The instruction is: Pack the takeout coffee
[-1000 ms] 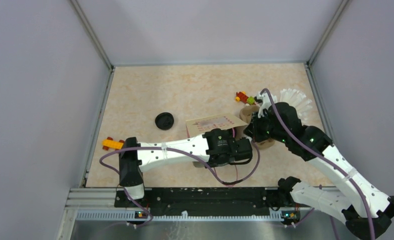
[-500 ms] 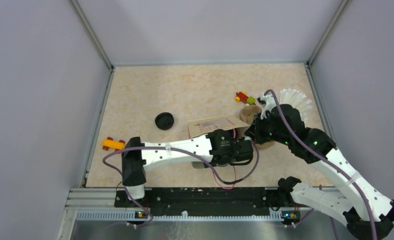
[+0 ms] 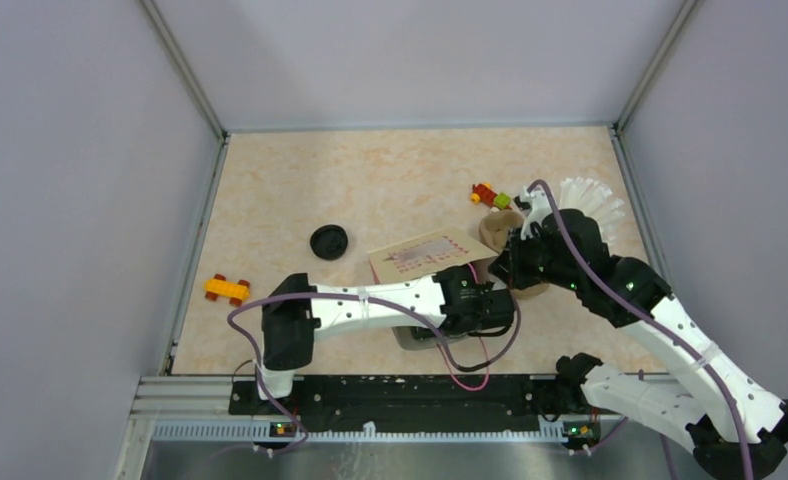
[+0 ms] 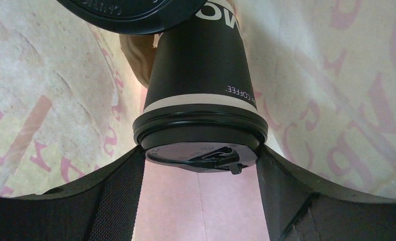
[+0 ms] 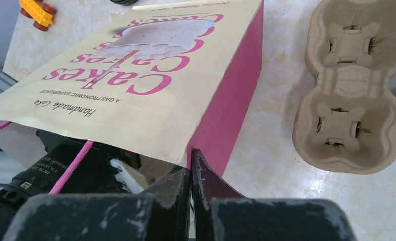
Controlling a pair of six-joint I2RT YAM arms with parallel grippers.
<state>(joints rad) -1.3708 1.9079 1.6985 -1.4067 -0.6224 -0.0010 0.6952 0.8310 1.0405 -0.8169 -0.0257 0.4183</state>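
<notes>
Across the beige marbled tabletop [image 3: 300,170] the open room lies at the far and left side, bounded by grey side walls [image 3: 80,200] that meet its edges. Near the front edge my white left arm [image 3: 370,305] stretches rightwards into the mouth of the cream paper bag with pink sides and pink "Cakes" lettering [image 5: 151,90], which lies on its side with little slack around the wrist. The right gripper [image 5: 192,160] is clenched tight on the upper right corner of that bag's mouth, beside the pink gusset. Just right of the bag, not touching it, sits the brown moulded-pulp cup carrier [image 5: 349,85], and beyond it, close to the right wall, the pale cup of white straws [image 3: 590,200]. Inside the bag, the left gripper [image 4: 200,150] grasps a small black paper cup with white lettering [image 4: 198,70] by its lid rim, a finger on each side and the bag walls close around it. A second black plastic lid [image 4: 130,10] overlaps that cup's far end; I cannot tell what it belongs to. A round black lidded object [image 3: 328,241] rests on open table left of the bag. A yellow-and-red toy brick [image 3: 226,289] lies near the left edge, with a red, green and yellow brick cluster [image 3: 490,195] by the carrier.
</notes>
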